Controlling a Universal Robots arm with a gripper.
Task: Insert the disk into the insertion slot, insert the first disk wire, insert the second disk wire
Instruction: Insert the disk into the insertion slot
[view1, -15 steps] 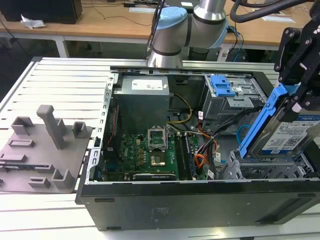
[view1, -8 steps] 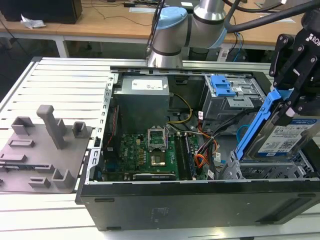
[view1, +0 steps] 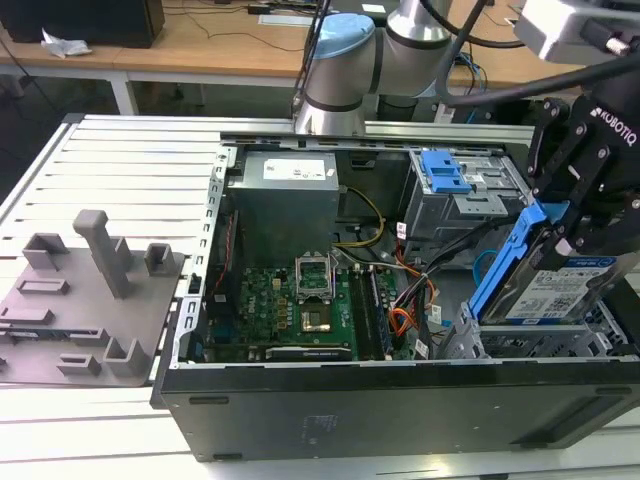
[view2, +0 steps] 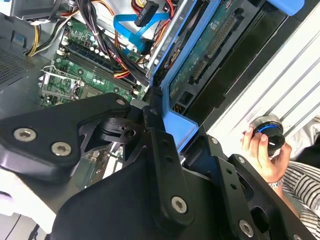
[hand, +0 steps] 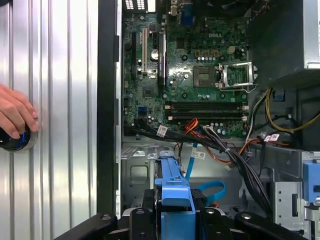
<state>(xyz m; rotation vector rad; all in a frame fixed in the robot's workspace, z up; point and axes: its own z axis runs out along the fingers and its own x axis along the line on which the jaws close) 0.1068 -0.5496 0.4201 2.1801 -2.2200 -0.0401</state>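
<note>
My gripper is shut on the disk, a silver drive with a white label in a blue carrier. The disk hangs tilted at the exterior view's right, its lower end at the top of the insertion slot, a silver perforated cage. In both wrist views the blue carrier sits clamped between the black fingers. The second disk wire, a flat light-blue cable, loops loose beside the cage. I cannot tell which cable is the first disk wire.
The open computer case lies on a slatted metal table. Inside are the motherboard, a blue-latched grey bay and orange-red-yellow wires. A grey fixture stands on the table. A person's hand rests on a knob.
</note>
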